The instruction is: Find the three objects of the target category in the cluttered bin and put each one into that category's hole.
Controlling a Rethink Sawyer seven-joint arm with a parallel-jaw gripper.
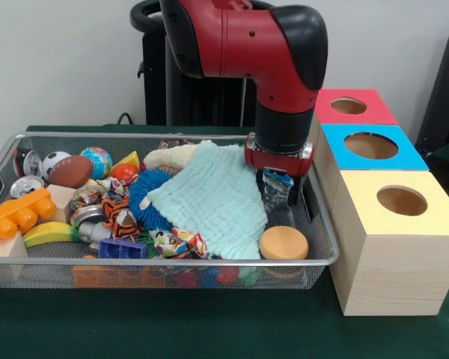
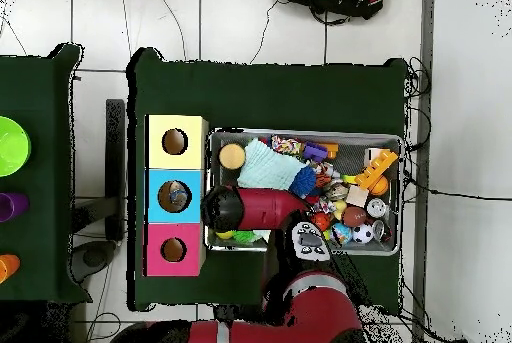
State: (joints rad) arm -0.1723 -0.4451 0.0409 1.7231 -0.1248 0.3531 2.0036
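Observation:
My gripper (image 1: 278,188) hangs over the right end of the wire mesh bin (image 1: 172,263), close to its right wall. It is shut on a small clear crinkled bottle with a blue label (image 1: 274,184), held just above the clutter. The blue-topped box with its round hole (image 1: 370,145) stands just right of the bin, between the red and yellow boxes. In the overhead view the arm's wrist (image 2: 222,207) covers the gripper and bottle, beside the blue box's hole (image 2: 174,196), where something pale shows inside. No other clear bottle shows in the bin (image 2: 305,133).
A pale mint cloth (image 1: 217,196) covers the bin's middle, with a round tan disc (image 1: 283,242) in front of the gripper. Balls, cans (image 1: 26,185), a banana (image 1: 51,233) and blocks fill the left. The red box hole (image 1: 349,105) and yellow box hole (image 1: 401,200) flank the blue one.

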